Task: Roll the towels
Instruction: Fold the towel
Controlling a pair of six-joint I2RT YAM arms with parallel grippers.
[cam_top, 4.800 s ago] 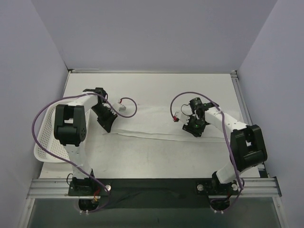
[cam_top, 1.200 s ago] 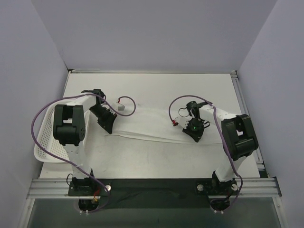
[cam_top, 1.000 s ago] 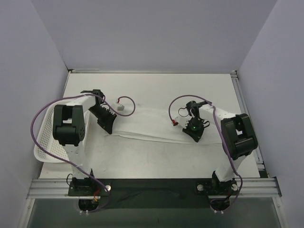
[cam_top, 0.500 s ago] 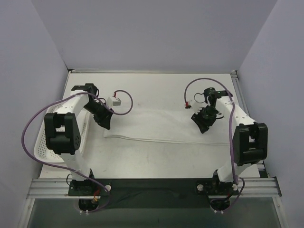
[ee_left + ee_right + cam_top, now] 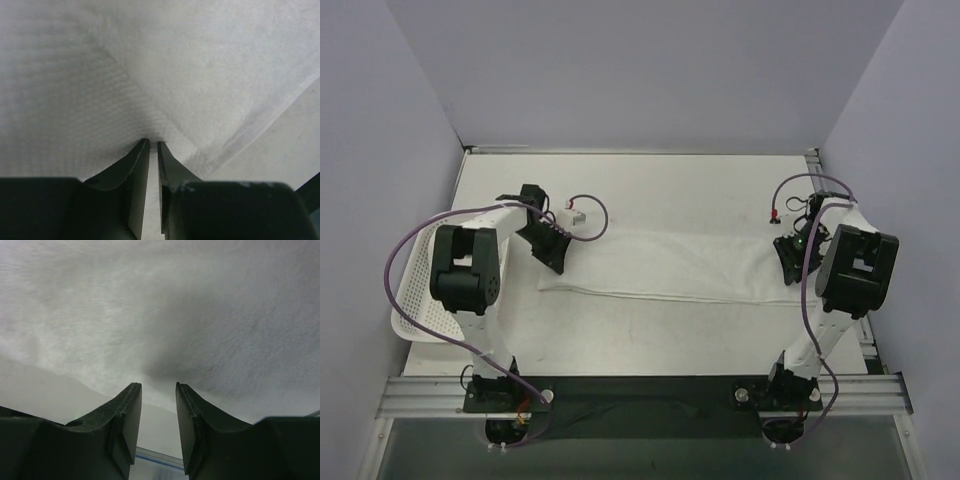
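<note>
As the towel (image 5: 670, 265) lies spread, left jaws pinch it.

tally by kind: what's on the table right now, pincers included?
towel: 1
basket: 1
pincers: 2 (left pincer, right pincer)
total: 4

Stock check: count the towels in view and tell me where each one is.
1. The towel lies stretched across the table, between the left gripper and the right gripper. More may be hidden in the partly covered basket at the left.
</note>
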